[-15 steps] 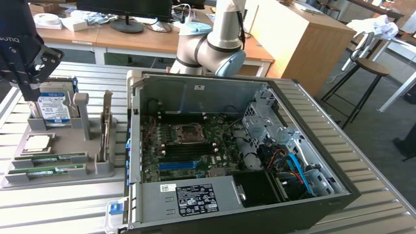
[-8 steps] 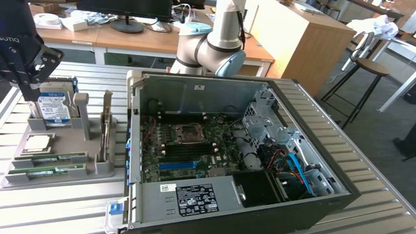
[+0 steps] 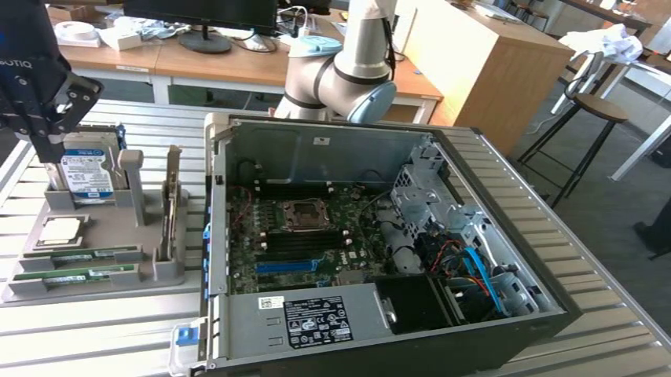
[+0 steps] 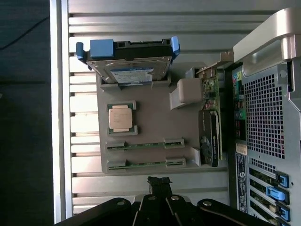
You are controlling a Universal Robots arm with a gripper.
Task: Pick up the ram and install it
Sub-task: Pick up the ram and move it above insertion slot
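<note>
The bench (image 3: 603, 259) is ribbed grey metal; behind it stand wooden desks (image 3: 220, 67) carrying a dark monitor (image 3: 199, 14) and white clutter; a tall wooden cabinet (image 3: 493, 71) rises at the exterior view's right; beside it a round-topped stool (image 3: 599, 107) on black legs stands on grey floor (image 3: 592, 169), perhaps carpet; the light is bright and even.

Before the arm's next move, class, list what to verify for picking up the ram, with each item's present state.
1. Two ram sticks lying in the tray: ok.
2. Pincer free of any load: ok.
3. Pincer open for a grasp: not ok, shut.
4. Pincer at a ram stick: not ok, apart from both.
5. Computer case open, motherboard exposed: ok.
6. Free slot on the motherboard: ok.
</note>
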